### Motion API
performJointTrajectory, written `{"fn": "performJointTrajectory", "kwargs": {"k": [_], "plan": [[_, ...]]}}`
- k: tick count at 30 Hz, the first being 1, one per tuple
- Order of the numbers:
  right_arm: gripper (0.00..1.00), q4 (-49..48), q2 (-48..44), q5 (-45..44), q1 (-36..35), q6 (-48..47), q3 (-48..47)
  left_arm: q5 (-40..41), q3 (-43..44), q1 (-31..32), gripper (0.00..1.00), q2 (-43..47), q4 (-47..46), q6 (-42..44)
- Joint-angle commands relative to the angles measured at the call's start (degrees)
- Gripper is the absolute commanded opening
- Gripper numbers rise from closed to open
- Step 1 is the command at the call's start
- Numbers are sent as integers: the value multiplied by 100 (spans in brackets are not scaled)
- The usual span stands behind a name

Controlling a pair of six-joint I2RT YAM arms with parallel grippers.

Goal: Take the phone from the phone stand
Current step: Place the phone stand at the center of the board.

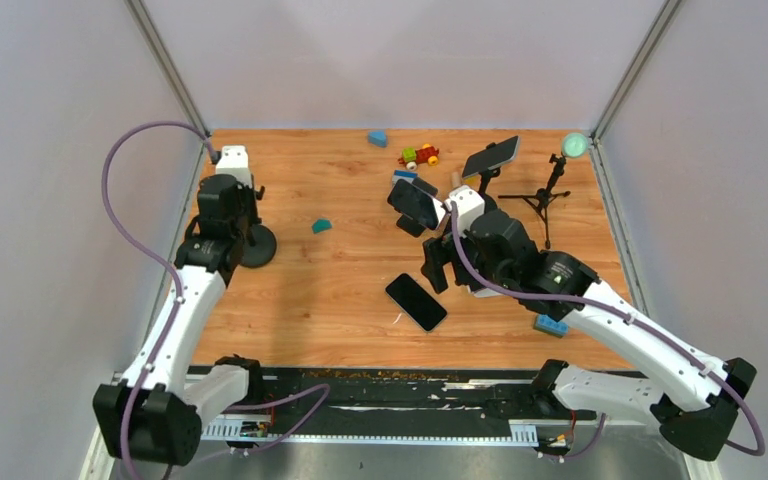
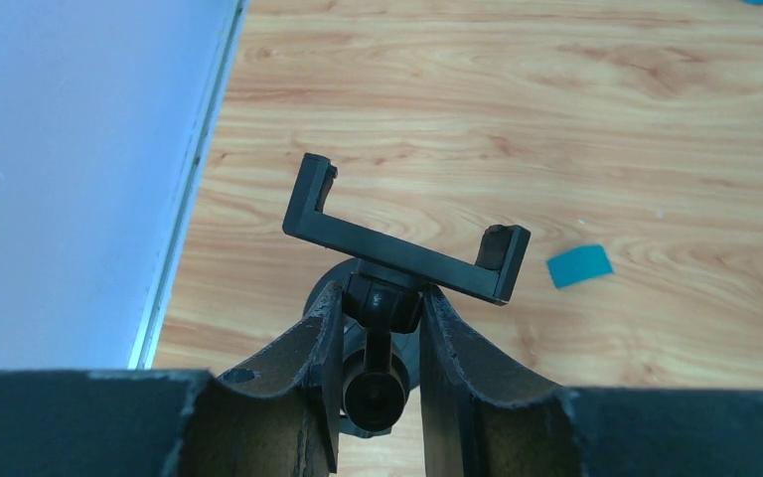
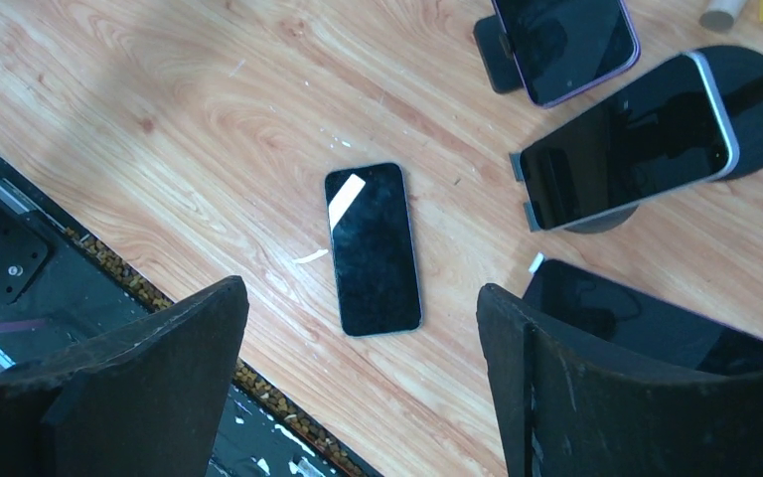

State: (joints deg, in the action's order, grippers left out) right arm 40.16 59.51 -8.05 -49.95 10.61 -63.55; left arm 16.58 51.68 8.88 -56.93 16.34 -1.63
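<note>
A black phone [image 1: 416,301] lies flat, screen up, on the wooden table; in the right wrist view it [image 3: 373,248] lies below and between my open fingers. My right gripper [image 1: 440,264] [image 3: 360,293] hovers above it, open and empty. At the far left stands a black phone stand with a round base [image 1: 259,246]. Its clamp [image 2: 405,248] holds no phone. My left gripper [image 1: 232,218] [image 2: 382,310] is shut on the stand's ball-joint neck [image 2: 384,295].
Two other phones sit in stands [image 1: 415,203] [image 1: 491,156], also in the right wrist view [image 3: 624,144] [image 3: 566,40]. A small tripod [image 1: 548,196] with a green ball [image 1: 573,145] stands back right. Teal pieces [image 1: 321,226] [image 1: 377,138], a toy [image 1: 419,155] and a blue block [image 1: 550,325] lie about.
</note>
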Motion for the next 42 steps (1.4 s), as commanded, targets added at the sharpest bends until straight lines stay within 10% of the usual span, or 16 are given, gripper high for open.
{"fn": "performJointTrajectory", "kwargs": {"k": [1,26,42], "plan": [[86,-167,-317,-156,-4,232,377,-818,502,-811,14,-548,-904,-449],[87,-148,-751,-729,11,257,791,-496,715,-1240,93,-776,-646,-928],[100,261,201,-890,18,354,325,38,785,-986,96,1205,1096,-1383]]}}
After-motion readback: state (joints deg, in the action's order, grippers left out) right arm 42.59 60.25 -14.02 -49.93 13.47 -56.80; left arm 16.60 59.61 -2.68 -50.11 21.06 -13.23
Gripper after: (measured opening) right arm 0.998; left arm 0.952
